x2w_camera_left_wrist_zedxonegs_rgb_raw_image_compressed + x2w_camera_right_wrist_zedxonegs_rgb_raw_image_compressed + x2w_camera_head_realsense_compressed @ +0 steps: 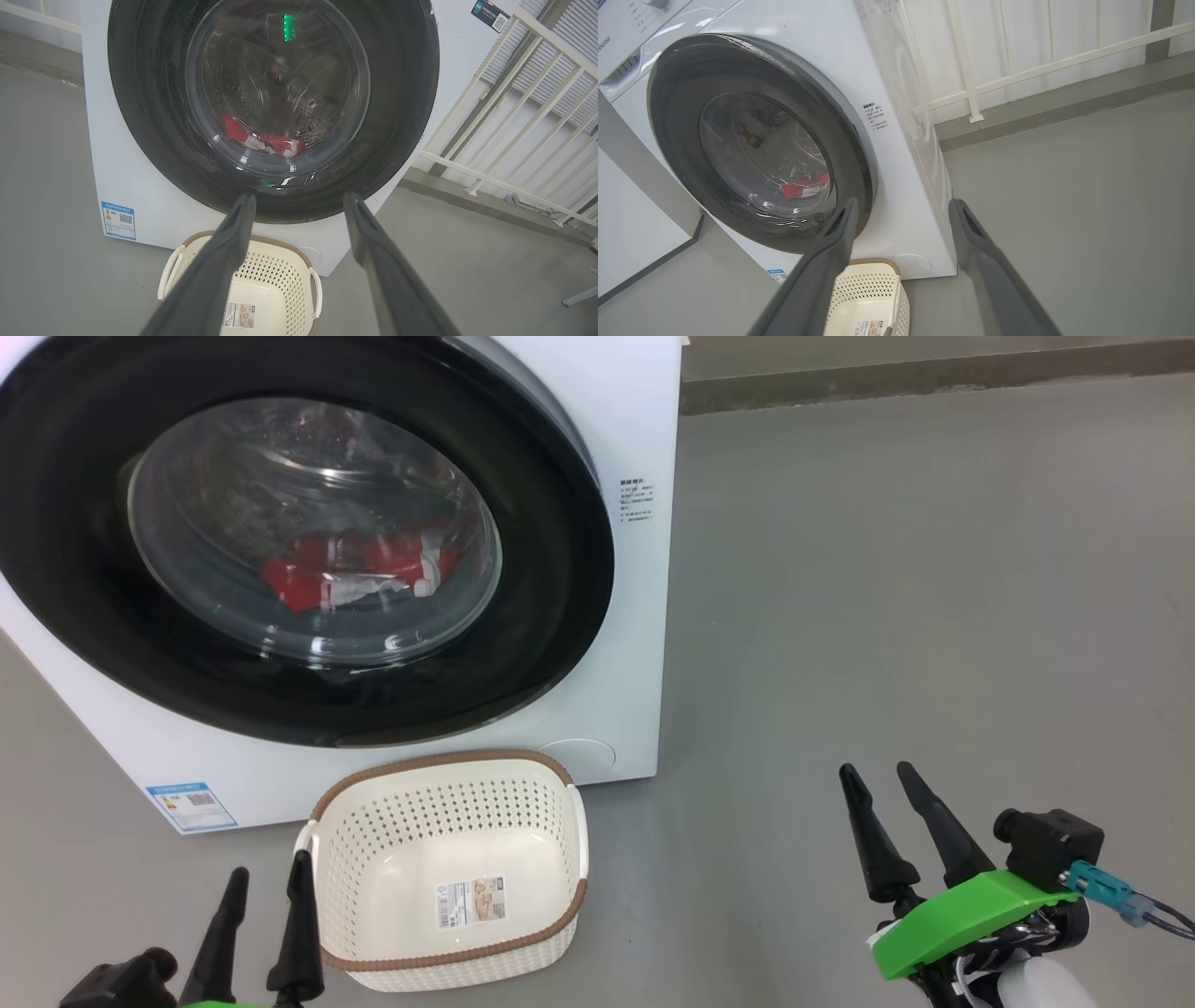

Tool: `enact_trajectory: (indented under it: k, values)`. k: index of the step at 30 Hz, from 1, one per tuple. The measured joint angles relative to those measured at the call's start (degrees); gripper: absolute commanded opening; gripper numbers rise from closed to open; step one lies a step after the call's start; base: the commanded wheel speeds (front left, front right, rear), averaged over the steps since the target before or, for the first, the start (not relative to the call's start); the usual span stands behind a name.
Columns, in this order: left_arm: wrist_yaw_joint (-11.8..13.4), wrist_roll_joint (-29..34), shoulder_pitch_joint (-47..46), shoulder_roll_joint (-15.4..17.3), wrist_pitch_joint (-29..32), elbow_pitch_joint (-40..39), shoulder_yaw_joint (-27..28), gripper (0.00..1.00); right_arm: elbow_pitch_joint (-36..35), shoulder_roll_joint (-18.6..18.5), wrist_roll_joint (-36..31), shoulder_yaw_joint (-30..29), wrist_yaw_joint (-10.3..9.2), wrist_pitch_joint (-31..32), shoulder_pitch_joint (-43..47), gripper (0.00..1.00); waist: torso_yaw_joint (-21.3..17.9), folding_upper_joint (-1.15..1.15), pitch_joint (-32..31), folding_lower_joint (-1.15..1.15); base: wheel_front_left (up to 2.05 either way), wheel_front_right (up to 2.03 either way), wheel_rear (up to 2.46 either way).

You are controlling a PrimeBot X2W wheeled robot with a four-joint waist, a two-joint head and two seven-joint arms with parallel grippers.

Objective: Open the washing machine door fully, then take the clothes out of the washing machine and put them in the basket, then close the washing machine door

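- Washing machine (pixel 611 644): big white front-loader on the grey floor (pixel 887 569), takes up the upper left of the head view. Small blue label (pixel 191 805) on its low left corner, round cap (pixel 579 756) low on the right of the front.
- Door (pixel 551 569): wide glossy black rim w/ clear bulging glass in the middle. Looks shut, flat against the machine's front, in all 3 views.
- Clothes (pixel 355 569): red fabric w/ some white bits, lying at the bottom of the drum, seen thru the glass. Can't tell how many pieces.
- Basket (pixel 439 761): cream perforated plastic w/ brown rim, upright on the floor right in front of the machine, below the door's lower right. Back rim is v. close to the machine, can't tell if it touches. Paper sticker (pixel 471 901) on its bottom.
- Left claw (pixel 271 864): lower left of head view, fingers spread wide, holding nothing. Its right finger is just beside the basket's near left corner, can't tell if it touches. Left wrist view looks between the fingers at the door, w/ the basket below.
- Right claw (pixel 875 768): lower right of head view, also wide, nothing betw. the fingers. Well apart from basket and machine, over the floor. Green bracket (pixel 962 905) on its wrist.
- White railing (pixel 514 116) stands beside the machine, on the right in the left wrist view.
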Motion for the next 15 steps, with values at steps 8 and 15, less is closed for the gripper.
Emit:
enact_trajectory:
  k: [8,15]
  values:
    - [0.41,5.83,0.01,0.15,-1.4,-1.03,0.13,1.0,-0.54,-0.37,-5.37,1.15,0.0,-1.31,-0.3,1.0,-0.07,0.0,-0.04,0.0,0.0,0.0,0.0]
    - [0.42,11.27,0.13,0.31,-2.71,-2.23,0.18,1.0,-0.64,-0.81,-10.15,2.75,0.0,-2.68,-0.85,1.0,-0.23,0.0,-0.24,0.0,0.0,0.0,0.0]
